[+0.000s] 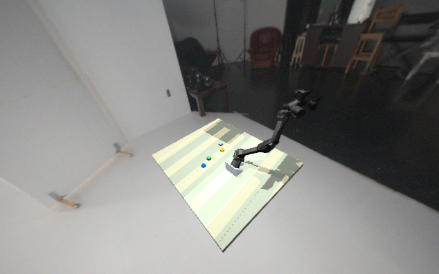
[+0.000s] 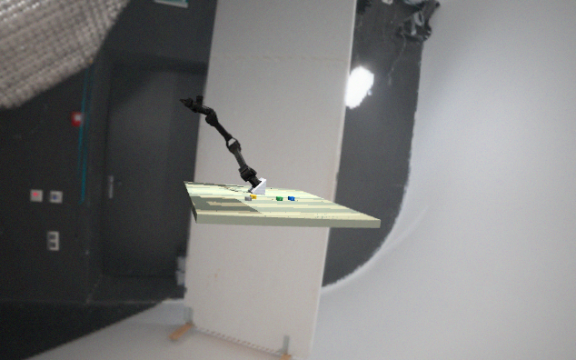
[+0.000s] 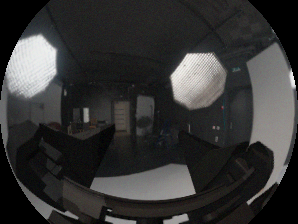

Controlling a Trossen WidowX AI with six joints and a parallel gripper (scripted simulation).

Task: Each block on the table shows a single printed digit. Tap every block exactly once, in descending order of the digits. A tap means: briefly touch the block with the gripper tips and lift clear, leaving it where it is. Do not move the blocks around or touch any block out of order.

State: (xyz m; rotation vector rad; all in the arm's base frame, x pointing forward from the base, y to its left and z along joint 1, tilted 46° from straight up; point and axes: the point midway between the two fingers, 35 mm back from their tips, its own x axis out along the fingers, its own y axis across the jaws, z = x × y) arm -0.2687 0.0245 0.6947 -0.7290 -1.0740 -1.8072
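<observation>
Four blocks lie apart on the striped table (image 1: 218,221) (image 2: 286,222): a blue block (image 1: 203,165) (image 2: 291,198), a green block (image 1: 208,158) (image 2: 279,198), a yellow block (image 1: 222,149) (image 2: 253,196) and a grey block (image 1: 220,144) (image 2: 248,198). The grey and yellow blocks are close together, as are the green and blue ones. Their digits are too small to read. My gripper (image 2: 181,101) (image 3: 147,131) is open and empty, high above the table and far from all the blocks. It points away from them, and no block shows in the wrist view.
The arm rises from a pale base bracket (image 1: 233,169) (image 2: 259,186) beside the row of blocks. The arm stretches up past the table's far right edge in the top view. The wrist view shows only the room, with bright lamps and a dark floor.
</observation>
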